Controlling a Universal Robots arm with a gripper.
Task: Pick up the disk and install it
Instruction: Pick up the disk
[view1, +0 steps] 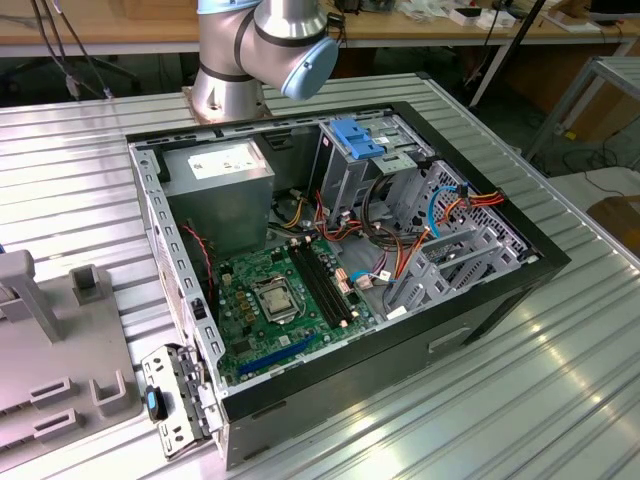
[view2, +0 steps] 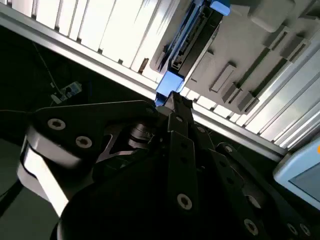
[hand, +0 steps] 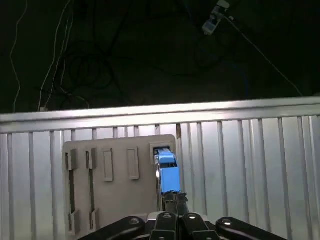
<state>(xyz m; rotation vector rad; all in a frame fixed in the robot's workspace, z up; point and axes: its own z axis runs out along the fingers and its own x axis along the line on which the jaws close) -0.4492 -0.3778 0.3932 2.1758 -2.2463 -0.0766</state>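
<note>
In both wrist views the disk (hand: 167, 170) stands on edge in the end slot of a grey slotted holder (hand: 112, 187), a blue rail along its upper edge and its dark body below (view2: 192, 37). My gripper (hand: 175, 197) is at the near end of that blue rail (view2: 170, 85), with its fingers drawn together, holding nothing. The open computer case (view1: 340, 250) lies on its side in the exterior view, a drive bay with a blue latch (view1: 358, 138) at its far end.
The arm's base (view1: 225, 85) stands behind the case on the ribbed aluminium table (view1: 560, 400). Inside the case are a grey power-supply box (view1: 220, 170), the green motherboard (view1: 270, 310) and cable bundles (view1: 400, 240). Another part of the grey holder (view1: 50, 350) sits at the exterior view's left.
</note>
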